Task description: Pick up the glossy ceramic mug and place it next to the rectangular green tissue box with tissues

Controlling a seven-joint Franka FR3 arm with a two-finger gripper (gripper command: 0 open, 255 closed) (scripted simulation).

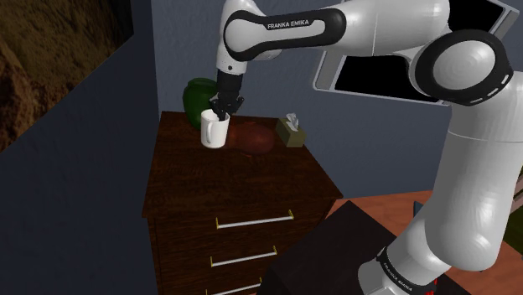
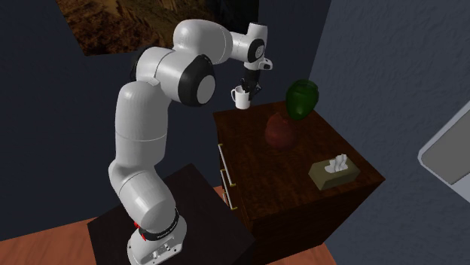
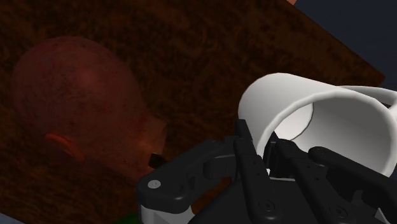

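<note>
Arm (image 1: 469, 126) outstretched, pincer (image 1: 219, 110) pointing down, apparently clamped

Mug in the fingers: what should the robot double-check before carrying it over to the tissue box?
1. Grip: fingers clasp the mug at its rim: ok.
2. Mug lifted clear of the dresser: ok.
3. Straight low path to the tissue box: not ok, a red round thing sits between.
4. Bare dresser top beside the tissue box: ok.
5. Green thing off the route: ok.
</note>
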